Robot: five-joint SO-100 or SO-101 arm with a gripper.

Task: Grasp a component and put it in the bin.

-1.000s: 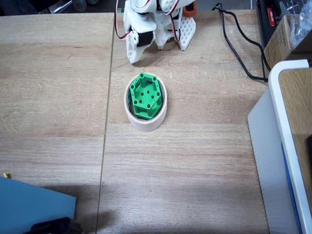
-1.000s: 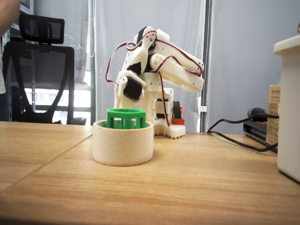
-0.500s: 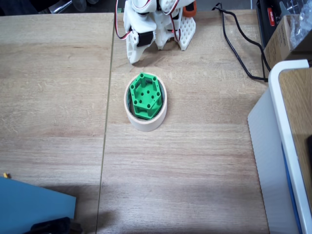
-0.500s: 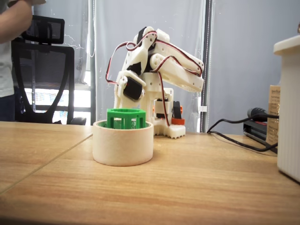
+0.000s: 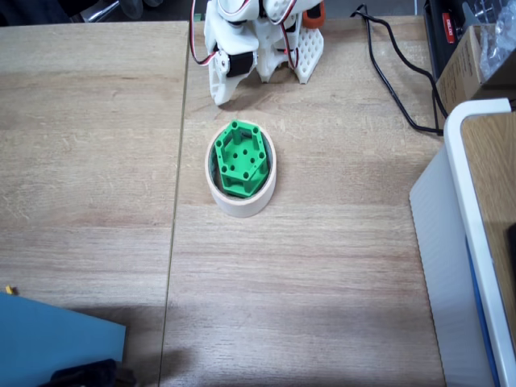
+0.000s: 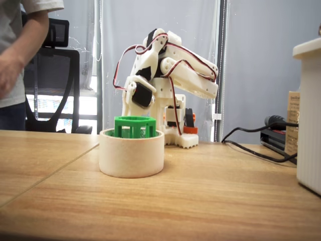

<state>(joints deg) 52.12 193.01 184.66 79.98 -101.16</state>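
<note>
The bright green hexagonal component [image 5: 239,160] lies inside the bin [image 5: 242,203], a cream-white tape roll on the wooden table. From the side, the component's [image 6: 133,126] rim sticks up a little above the bin's [image 6: 132,154] wall. The white arm is folded back over its base at the table's far edge. My gripper [image 5: 219,98] points down toward the table just behind the bin, apart from it, and I see no gap between its fingers and nothing held. In the side view the gripper [image 6: 129,108] hangs behind the roll, partly hidden by it.
A large white-rimmed container [image 5: 472,242] with a blue side fills the right edge. Black cables [image 5: 399,81] run at the back right. A blue sheet [image 5: 48,343] lies at the front left corner. A person's arm [image 6: 20,55] is at the far left beside a chair.
The arm, component and bin have not moved. In the side view a person's arm has come further into view at the left.
</note>
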